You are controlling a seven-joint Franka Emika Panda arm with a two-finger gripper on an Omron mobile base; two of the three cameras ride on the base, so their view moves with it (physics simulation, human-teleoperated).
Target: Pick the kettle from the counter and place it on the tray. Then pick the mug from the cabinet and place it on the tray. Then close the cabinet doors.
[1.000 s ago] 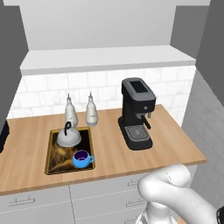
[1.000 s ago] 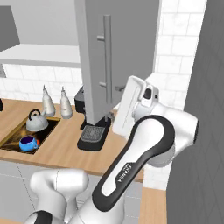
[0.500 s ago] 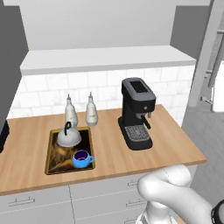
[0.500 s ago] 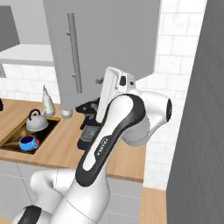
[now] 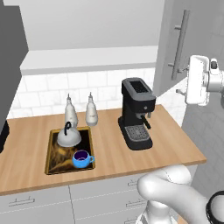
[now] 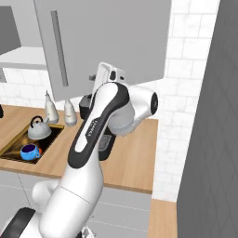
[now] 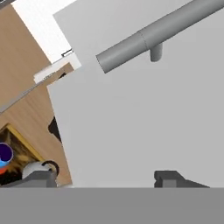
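Observation:
The silver kettle [image 5: 69, 136] and the blue mug [image 5: 82, 159] both sit on the gold-rimmed tray [image 5: 56, 162] on the wooden counter [image 5: 170, 142]. My gripper [image 5: 182, 90] is up at the right cabinet door [image 5: 194, 30], just below its bar handle [image 5: 179, 44]. In the hand view the gripper [image 7: 105, 178] is open, with nothing between its fingertips [image 7: 168, 177], right against the grey door panel [image 7: 131, 113] under the handle [image 7: 153, 34]. The door [image 6: 107, 42] stands partly swung in over the cabinet's pale shelf [image 5: 87, 59]. The left door [image 5: 8, 48] stands open.
A black coffee machine [image 5: 138, 114] stands on the counter right of the tray. Two tall silver-white bottles [image 5: 70, 109] [image 5: 90, 111] stand behind the tray against the tiled wall. Grey drawers [image 5: 87, 197] run below the counter. A grey wall [image 6: 209, 139] closes the right side.
The right cabinet door has swung round from edge-on toward shut, with my hand moving leftward along with it. Kettle, mug and tray have stayed put.

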